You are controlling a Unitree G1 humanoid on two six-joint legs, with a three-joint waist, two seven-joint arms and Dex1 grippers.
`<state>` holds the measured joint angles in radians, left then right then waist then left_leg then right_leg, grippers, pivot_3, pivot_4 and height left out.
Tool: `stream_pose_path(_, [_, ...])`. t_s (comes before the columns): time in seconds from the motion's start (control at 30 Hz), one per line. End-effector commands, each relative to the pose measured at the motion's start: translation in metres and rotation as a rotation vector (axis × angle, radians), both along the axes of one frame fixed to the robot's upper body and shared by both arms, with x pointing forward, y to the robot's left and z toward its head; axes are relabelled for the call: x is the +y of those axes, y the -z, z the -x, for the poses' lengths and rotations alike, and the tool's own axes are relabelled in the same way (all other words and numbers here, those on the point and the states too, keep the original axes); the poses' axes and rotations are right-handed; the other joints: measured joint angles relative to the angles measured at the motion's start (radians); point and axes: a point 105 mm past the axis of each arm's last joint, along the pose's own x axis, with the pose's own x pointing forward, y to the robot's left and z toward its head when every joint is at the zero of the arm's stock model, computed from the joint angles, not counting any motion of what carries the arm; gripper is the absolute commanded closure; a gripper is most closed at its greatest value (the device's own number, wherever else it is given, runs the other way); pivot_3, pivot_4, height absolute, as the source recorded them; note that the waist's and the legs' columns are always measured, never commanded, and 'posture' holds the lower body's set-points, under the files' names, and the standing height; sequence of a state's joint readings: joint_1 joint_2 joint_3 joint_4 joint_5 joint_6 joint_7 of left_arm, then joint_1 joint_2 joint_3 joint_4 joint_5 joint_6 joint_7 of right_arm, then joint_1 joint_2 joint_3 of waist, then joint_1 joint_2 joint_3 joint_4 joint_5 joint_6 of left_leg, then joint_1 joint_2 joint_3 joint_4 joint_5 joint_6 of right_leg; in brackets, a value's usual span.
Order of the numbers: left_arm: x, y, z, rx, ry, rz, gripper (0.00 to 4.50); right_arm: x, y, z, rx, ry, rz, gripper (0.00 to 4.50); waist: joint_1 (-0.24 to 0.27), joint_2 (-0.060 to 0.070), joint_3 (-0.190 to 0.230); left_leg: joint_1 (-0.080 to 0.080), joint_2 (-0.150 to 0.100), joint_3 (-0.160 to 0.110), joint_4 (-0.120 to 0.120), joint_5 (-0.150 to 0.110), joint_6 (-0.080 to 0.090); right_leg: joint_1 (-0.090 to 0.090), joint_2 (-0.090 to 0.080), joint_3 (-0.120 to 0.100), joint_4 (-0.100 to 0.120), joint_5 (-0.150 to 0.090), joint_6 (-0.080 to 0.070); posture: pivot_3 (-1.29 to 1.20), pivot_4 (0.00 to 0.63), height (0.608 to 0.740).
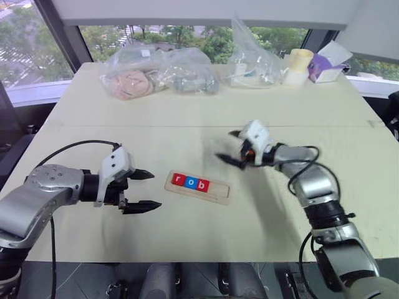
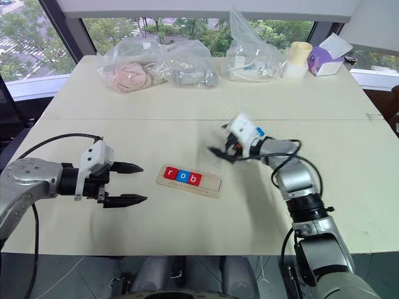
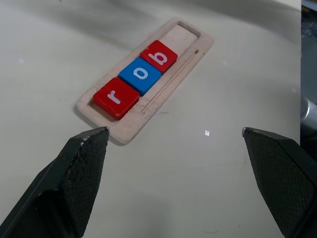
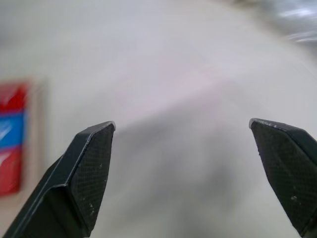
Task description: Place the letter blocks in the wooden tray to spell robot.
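Observation:
The wooden tray (image 1: pixel 219 194) lies flat in the middle of the table. Three letter blocks sit side by side at its left end: a red r (image 1: pixel 178 180), a blue o (image 1: pixel 190 182) and a red b (image 1: pixel 202 185). The recess past the b is bare wood (image 3: pixel 185 30). My left gripper (image 1: pixel 156 190) hovers just left of the tray, open and empty, pointing at it. My right gripper (image 1: pixel 225 146) is raised above the table behind the tray's right end, open, with nothing between its fingers (image 4: pixel 94 163). The blocks show blurred at the edge of the right wrist view (image 4: pixel 10 134).
Clear plastic bags (image 1: pixel 159 71) with pink and grey contents lie along the table's far edge. Beside them are another bag (image 1: pixel 252 62), a pale cup (image 1: pixel 297 65) and a purple tissue box (image 1: pixel 327 65). Windows run behind the table.

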<state>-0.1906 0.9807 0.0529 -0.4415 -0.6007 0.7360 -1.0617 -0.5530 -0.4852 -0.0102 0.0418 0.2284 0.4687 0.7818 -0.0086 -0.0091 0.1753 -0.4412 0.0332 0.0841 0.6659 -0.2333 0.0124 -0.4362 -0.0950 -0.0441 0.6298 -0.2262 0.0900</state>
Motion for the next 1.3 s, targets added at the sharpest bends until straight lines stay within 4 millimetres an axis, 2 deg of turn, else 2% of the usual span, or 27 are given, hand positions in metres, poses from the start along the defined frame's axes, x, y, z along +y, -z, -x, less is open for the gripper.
stream_pose_path(0.03, [-0.001, -0.012, -0.004, -0.06, -0.015, 0.015, 0.0, -0.026, -0.007, 0.01, 0.052, 0.128, -0.095, 0.05, 0.0, -0.001, 0.0, 0.0, 0.0, 0.0, 0.0, 0.0, 0.0, 0.0, 0.0, 0.0, 0.0, 0.0, 0.0, 0.0, 0.15, 0.739])
stream_pose_path(0.1, [-0.003, -0.015, -0.005, -0.067, -0.012, 0.022, 0.0, -0.037, 0.007, 0.02, 0.125, 0.22, -0.11, 0.05, 0.0, -0.001, -0.001, 0.0, 0.0, -0.001, 0.0, 0.0, 0.0, 0.001, 0.0, 0.0, 0.0, 0.0, 0.0, 0.0, 0.15, 0.739])
stream_pose_path(0.17, [-0.006, -0.016, -0.006, -0.071, -0.007, 0.027, 0.0, -0.039, 0.018, 0.026, 0.174, 0.298, -0.138, 0.05, -0.003, -0.001, -0.001, 0.0, 0.0, -0.001, 0.0, 0.0, 0.0, 0.0, 0.0, 0.0, 0.0, 0.0, 0.0, 0.0, 0.15, 0.739])
stream_pose_path(0.33, [-0.008, -0.016, -0.011, -0.077, -0.009, 0.03, 0.0, -0.049, 0.046, 0.018, 0.26, 0.558, -0.143, 0.05, -0.012, -0.001, -0.001, 0.001, 0.0, 0.001, 0.0, 0.002, -0.001, -0.001, 0.002, 0.001, 0.001, 0.002, -0.003, 0.0, 0.15, 0.739])
stream_pose_path(0.57, [-0.004, -0.018, -0.013, -0.076, -0.02, 0.03, 0.0, -0.017, 0.058, 0.016, 0.294, 0.553, -0.186, 0.05, -0.007, 0.0, -0.001, 0.0, 0.001, 0.0, 0.0, 0.002, -0.001, -0.002, 0.003, 0.001, 0.001, 0.002, -0.003, 0.0, 0.15, 0.739])
stream_pose_path(0.67, [-0.006, -0.016, -0.012, -0.074, -0.021, 0.036, 0.0, 0.001, 0.072, 0.014, 0.325, 0.546, -0.147, 0.05, -0.009, -0.001, -0.001, 0.0, 0.001, 0.0, 0.0, 0.002, -0.001, -0.002, 0.003, 0.001, 0.001, 0.002, -0.003, 0.0, 0.15, 0.739])
stream_pose_path(0.77, [-0.008, -0.015, -0.012, -0.074, -0.023, 0.04, 0.0, -0.003, 0.08, 0.008, 0.314, 0.604, -0.102, 0.82, -0.013, -0.001, -0.001, 0.001, 0.001, 0.0, 0.0, 0.002, -0.001, -0.002, 0.003, 0.001, 0.001, 0.002, -0.003, 0.0, 0.15, 0.739])
stream_pose_path(0.93, [-0.007, -0.014, -0.01, -0.07, -0.031, 0.043, 0.0, -0.011, 0.079, 0.007, 0.27, 0.641, -0.047, 3.3, -0.013, -0.001, -0.001, 0.001, 0.001, 0.0, 0.0, 0.002, -0.001, -0.002, 0.003, 0.001, 0.001, 0.002, -0.003, 0.0, 0.15, 0.739])
stream_pose_path(1.0, [-0.008, -0.013, -0.01, -0.068, -0.029, 0.045, 0.0, -0.016, 0.075, 0.009, 0.257, 0.667, -0.064, 3.34, -0.011, -0.001, -0.001, 0.001, 0.002, 0.0, 0.0, 0.002, -0.001, -0.002, 0.003, 0.001, 0.001, 0.002, -0.003, 0.0, 0.15, 0.739])
stream_pose_path(1.07, [-0.01, -0.012, -0.009, -0.067, -0.021, 0.051, 0.0, -0.024, 0.063, 0.014, 0.252, 0.698, -0.17, 3.34, -0.008, -0.001, -0.001, 0.001, 0.002, 0.0, 0.0, 0.002, -0.001, -0.002, 0.003, 0.001, 0.001, 0.002, -0.003, 0.0, 0.15, 0.739])
stream_pose_path(1.2, [-0.013, -0.011, -0.013, -0.068, -0.022, 0.069, 0.0, -0.046, 0.056, 0.05, 0.255, 0.77, -0.179, 3.34, 0.002, -0.001, -0.001, -0.001, 0.003, -0.001, -0.001, 0.002, -0.001, -0.002, 0.003, 0.001, 0.0, 0.002, -0.003, 0.0, 0.15, 0.739])
stream_pose_path(1.3, [-0.016, -0.008, -0.015, -0.067, -0.014, 0.075, 0.0, -0.046, 0.054, 0.078, 0.284, 0.795, -0.152, 3.34, -0.003, 0.0, -0.001, -0.001, 0.002, -0.001, -0.001, 0.002, -0.001, -0.002, 0.002, 0.001, 0.0, 0.001, -0.003, 0.0, 0.15, 0.739])
